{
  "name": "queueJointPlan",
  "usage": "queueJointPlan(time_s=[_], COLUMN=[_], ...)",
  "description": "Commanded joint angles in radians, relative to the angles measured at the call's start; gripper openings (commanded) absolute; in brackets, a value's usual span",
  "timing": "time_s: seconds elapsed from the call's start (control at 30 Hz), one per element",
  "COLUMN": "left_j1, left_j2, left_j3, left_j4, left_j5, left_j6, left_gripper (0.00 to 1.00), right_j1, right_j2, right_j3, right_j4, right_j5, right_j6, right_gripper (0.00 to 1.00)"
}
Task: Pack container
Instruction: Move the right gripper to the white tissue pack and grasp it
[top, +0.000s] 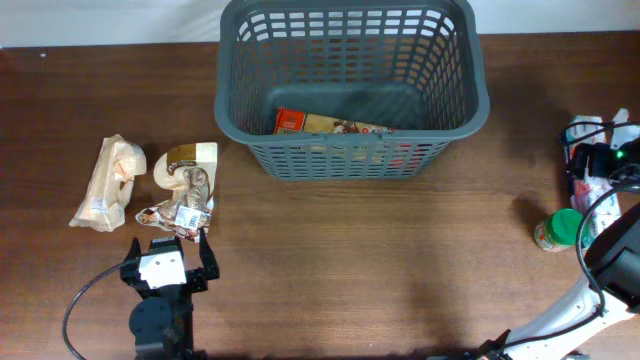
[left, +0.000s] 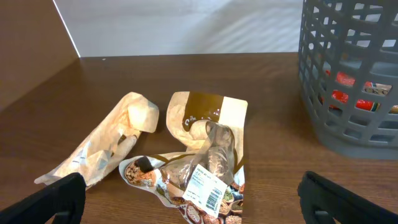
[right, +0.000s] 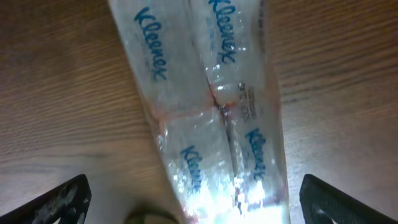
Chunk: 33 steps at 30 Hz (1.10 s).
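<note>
The container, a dark grey lattice basket (top: 455, 80), stands at the back middle of the table, with a red-and-brown box (top: 325, 124) inside. It also shows at the right of the left wrist view (left: 348, 130). My left gripper (top: 170, 252) is open just in front of a printed snack packet with a white label (top: 182, 213). In the left wrist view the gripper (left: 196, 208) has the packet (left: 199, 180) between its spread fingers. My right gripper (right: 196, 202) is open at the far right, over a clear Kleenex tissue pack (right: 205, 106).
A beige bag (top: 105, 185) and the packet, a brown-and-cream pouch (top: 187, 163), lie left of the basket; both also show in the left wrist view, the bag (left: 106, 140) and the pouch (left: 205, 112). A green-lidded jar (top: 558, 232) stands near the right arm.
</note>
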Motion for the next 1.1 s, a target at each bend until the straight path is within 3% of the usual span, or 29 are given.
queueJointPlan(time_s=[0.0,0.3,0.4,0.43,0.47,0.53,0.6,0.63,0.83,1.07], left_j1=[-0.003,-0.003,-0.003,-0.003,-0.003,-0.003,-0.003,-0.003,-0.003,-0.003], left_j2=[-0.006,-0.006,-0.006,-0.006,-0.006,-0.006,-0.006,-0.006,-0.006,-0.006], left_j3=[-0.005,-0.005,-0.005,-0.005,-0.005,-0.005,-0.005,-0.005,-0.005,-0.005], left_j4=[0.0,0.0,0.0,0.0,0.0,0.0,0.0,0.0,0.0,0.0], left_j5=[0.01,0.01,0.01,0.01,0.01,0.01,0.01,0.01,0.01,0.01], left_j6=[-0.01,-0.01,-0.01,-0.01,-0.01,-0.01,-0.01,-0.01,-0.01,-0.01], left_gripper=[0.99,0.99,0.99,0.99,0.99,0.99,0.99,0.99,0.99,0.99], right_j1=[0.003,0.003,0.003,0.003,0.003,0.003,0.003,0.003,0.003,0.003], right_j2=[-0.001,0.0,0.001,0.004,0.007,0.012,0.012,0.012,0.011,-0.017], right_j3=[-0.034,-0.167,-0.188,-0.191,-0.191,-0.191,-0.19,-0.19,-0.164,0.035], right_j4=[0.03,0.172,0.196,0.202,0.204,0.203,0.198,0.196,0.177,0.071], right_j5=[0.001,0.003,0.004,0.006,0.006,0.006,0.008,0.014,0.028,0.024], right_j6=[-0.011,0.012,0.042,0.054,0.054,0.054,0.058,0.077,0.137,0.191], right_gripper=[0.99,1.0,0.95,0.89,0.77,0.47,0.25,0.06,0.04,0.04])
